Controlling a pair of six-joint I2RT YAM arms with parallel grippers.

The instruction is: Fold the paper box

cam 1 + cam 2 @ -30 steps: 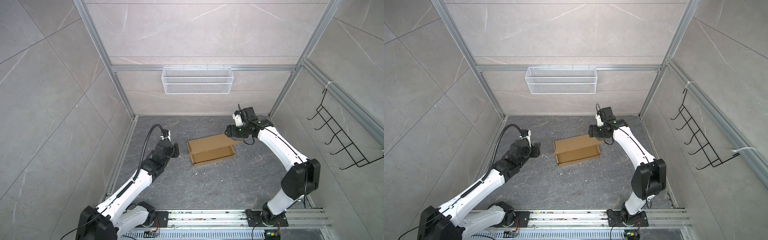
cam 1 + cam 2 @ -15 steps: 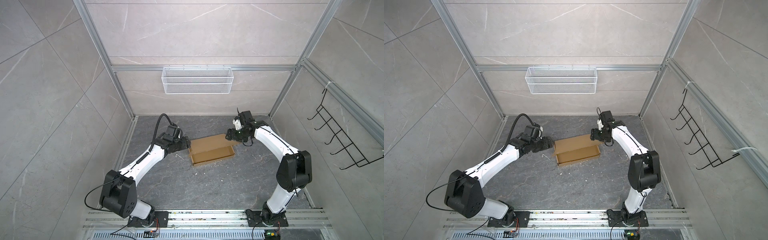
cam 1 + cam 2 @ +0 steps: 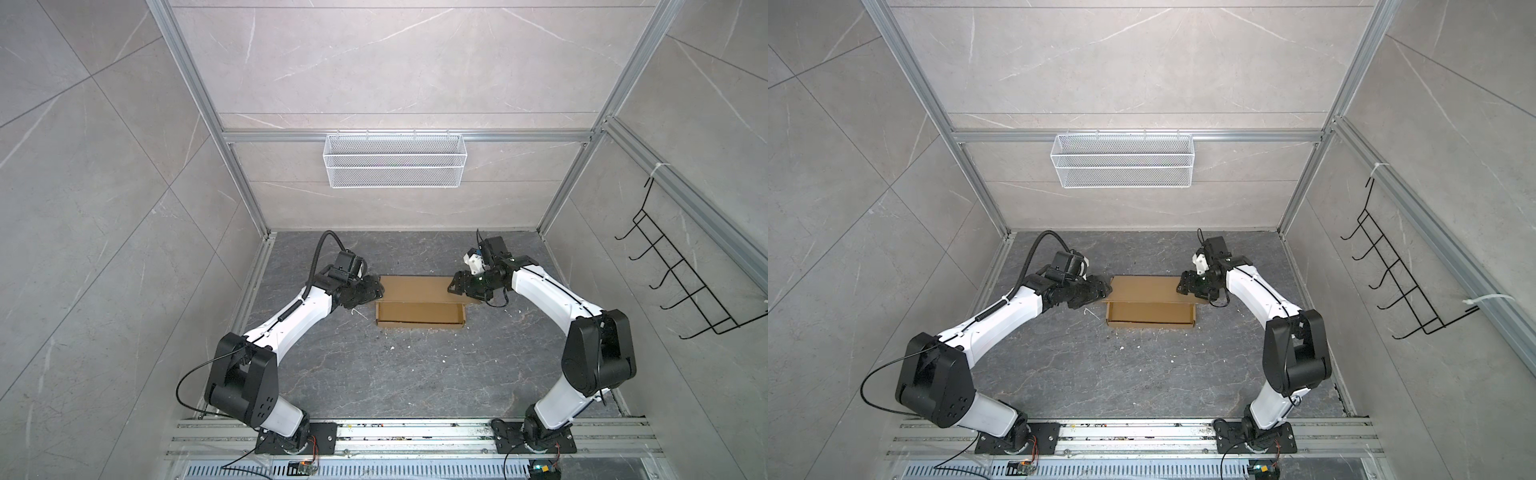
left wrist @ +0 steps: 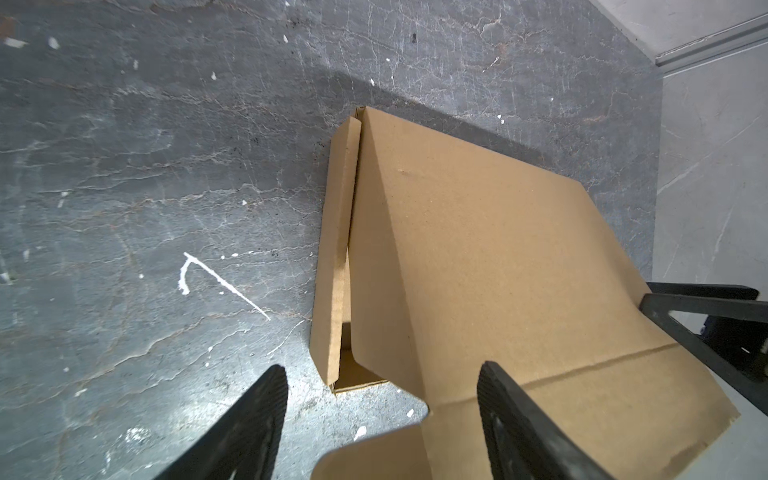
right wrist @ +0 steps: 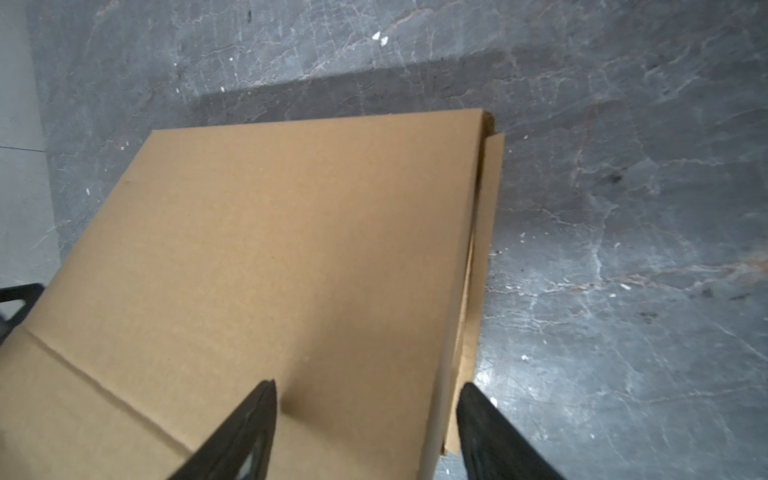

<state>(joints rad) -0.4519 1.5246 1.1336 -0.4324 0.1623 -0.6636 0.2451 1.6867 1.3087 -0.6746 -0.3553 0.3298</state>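
The paper box (image 3: 419, 318) is plain brown cardboard, lying mid-floor in both top views (image 3: 1152, 313). Its shallow tray faces the front and its lid panel (image 3: 415, 289) slopes up behind. My left gripper (image 3: 376, 289) (image 3: 1106, 289) is at the box's left end. In the left wrist view it (image 4: 382, 399) is open, one finger (image 4: 503, 415) over the lid (image 4: 478, 249) and a rounded flap (image 4: 374, 453) between the jaws. My right gripper (image 3: 455, 286) (image 3: 1183, 286) is at the right end. It (image 5: 365, 411) is open, its jaws straddling the lid's side edge (image 5: 270, 249).
A white wire basket (image 3: 395, 160) hangs on the back wall. A black hook rack (image 3: 685, 282) hangs on the right wall. White specks litter the dark stone floor (image 3: 395, 374). Aluminium rails (image 3: 415, 432) carrying both arm bases run along the front.
My left arm has swung in from the left to the box's left end. The right gripper has come down onto the right end. The box has turned from skewed to square-on.
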